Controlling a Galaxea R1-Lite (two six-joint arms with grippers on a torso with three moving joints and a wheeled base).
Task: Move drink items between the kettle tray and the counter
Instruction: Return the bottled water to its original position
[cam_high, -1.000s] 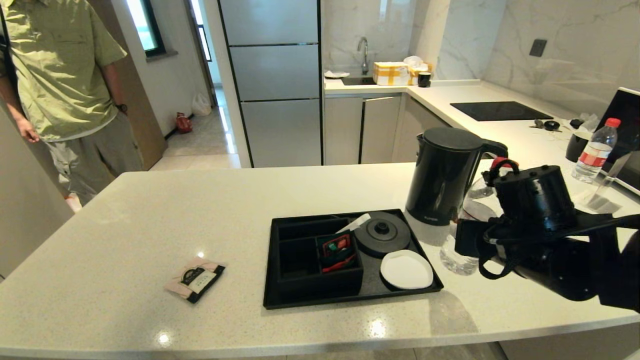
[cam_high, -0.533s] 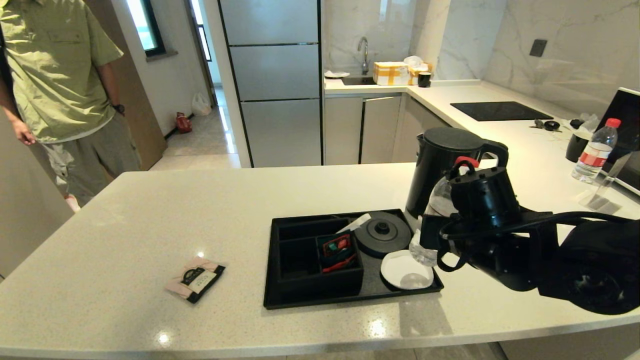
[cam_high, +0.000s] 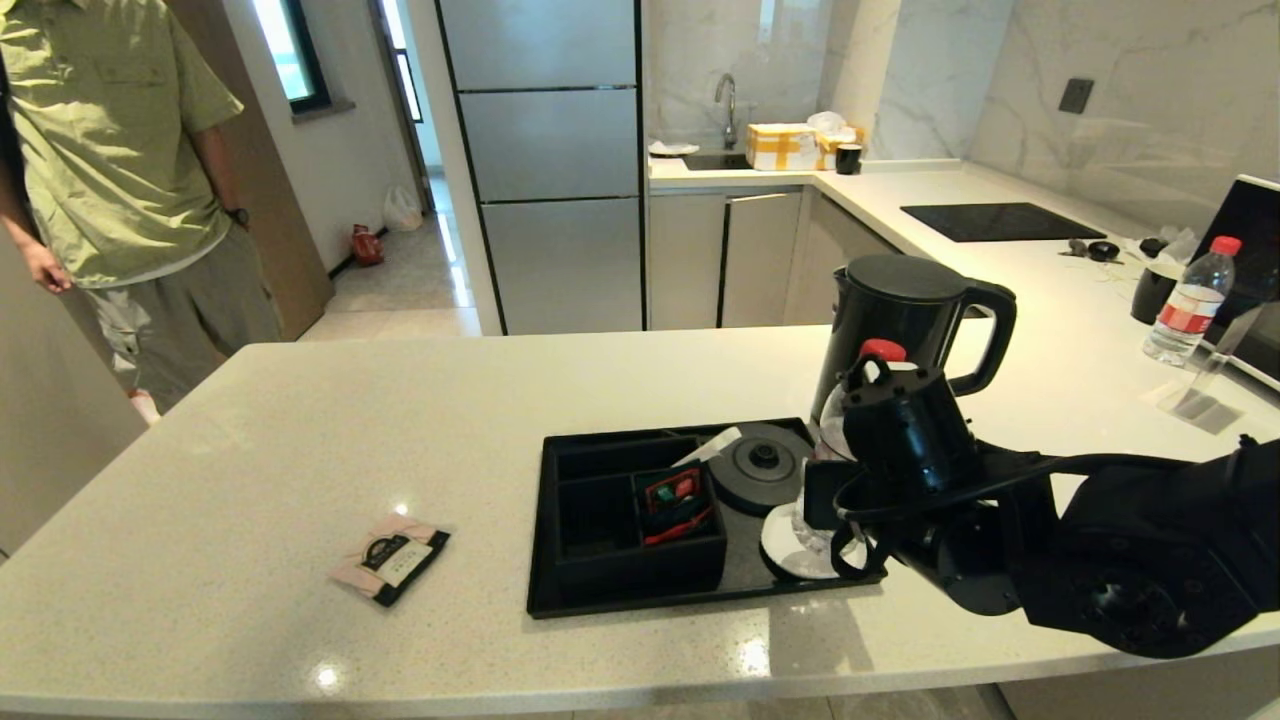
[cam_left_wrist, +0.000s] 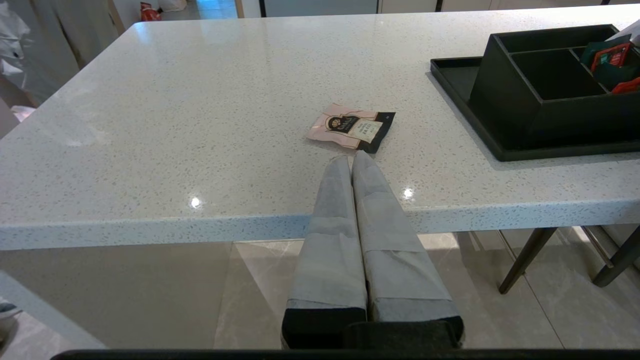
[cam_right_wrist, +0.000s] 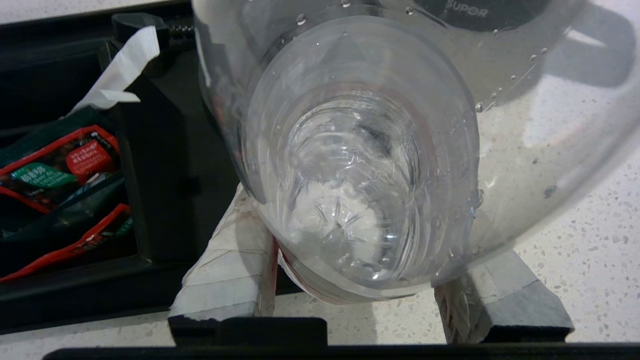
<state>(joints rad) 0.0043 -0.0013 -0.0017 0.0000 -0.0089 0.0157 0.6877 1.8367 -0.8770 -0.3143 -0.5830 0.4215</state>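
My right gripper (cam_right_wrist: 360, 225) is shut on the clear red-capped water bottle (cam_high: 882, 352), its fingers (cam_right_wrist: 235, 250) pressing either side of the lower body (cam_right_wrist: 360, 165). The tilted bottle's base is over the white coaster (cam_high: 785, 555) at the kettle tray's (cam_high: 640, 603) near right corner; contact cannot be told. The black kettle (cam_high: 900, 320) stands on the counter (cam_high: 300, 430) behind the tray, off its round base (cam_high: 755, 465). The pink-and-black sachet (cam_high: 390, 558) lies on the counter left of the tray. My left gripper (cam_left_wrist: 352, 159) is shut and empty, held before the counter's front edge, short of the sachet (cam_left_wrist: 350, 127).
Red-and-green packets (cam_high: 675, 500) fill one tray compartment. A second bottle (cam_high: 1190, 300) stands at the far right beside a black screen. The black hob (cam_high: 1000, 220) lies further back. A person (cam_high: 120, 150) stands beyond the counter's far left end.
My right arm carried the bottle leftward from the counter right of the tray to over the white coaster. The kettle, sachet and tray have stayed put.
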